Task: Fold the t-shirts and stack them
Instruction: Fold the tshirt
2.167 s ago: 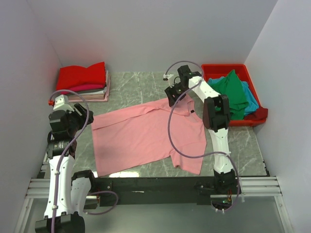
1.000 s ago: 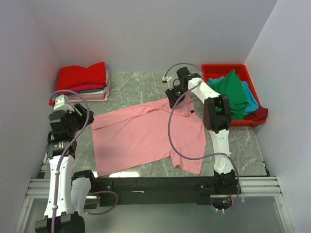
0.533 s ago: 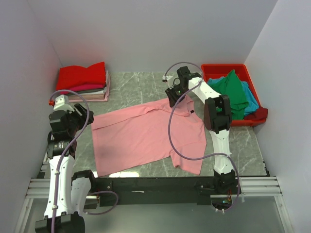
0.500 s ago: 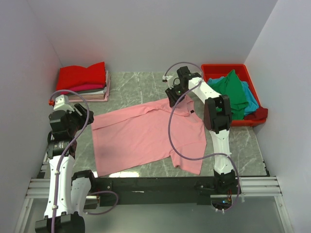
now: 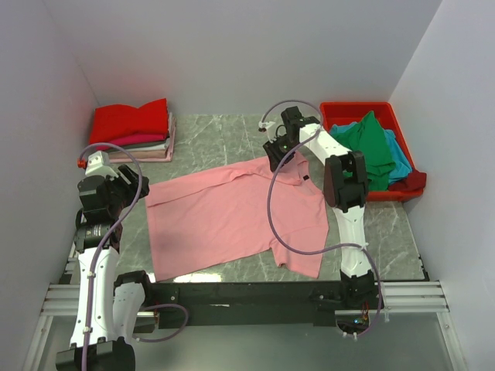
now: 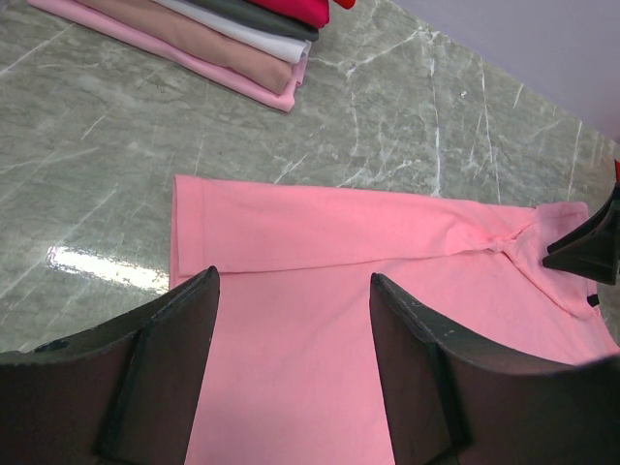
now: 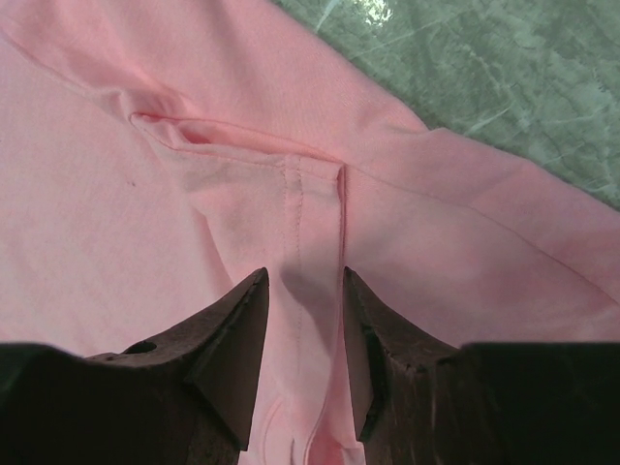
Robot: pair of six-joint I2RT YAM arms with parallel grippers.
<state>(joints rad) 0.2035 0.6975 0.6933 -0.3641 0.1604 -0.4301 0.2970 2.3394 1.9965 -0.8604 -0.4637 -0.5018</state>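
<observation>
**Pink t-shirt laid out, right fingers open over the collar end**

The dark neck label [image 5: 306, 178] is too small for any writing to be read. In the overhead view the tips of the right gripper [image 5: 275, 159] are hidden under its own body. The stack of folded shirts [image 5: 135, 130] at the far left corner is seen only by its edges – red on top, then magenta, grey, white and pink. In the red bin [image 5: 357, 109] a green shirt [image 5: 368, 144] covers most of a teal one [image 5: 401, 164].

The pink t-shirt [image 5: 232, 216] is spread flat on the marble table [image 5: 224, 135], between the two arms. At its far edge, by the collar, a ridge of its cloth lies between the still open right fingers [image 7: 254, 320] (puckers run towards them in the left wrist view). The left gripper [image 6: 291, 291] is held over the shirt's bottom hem – fingers spread, nothing between them.
</observation>
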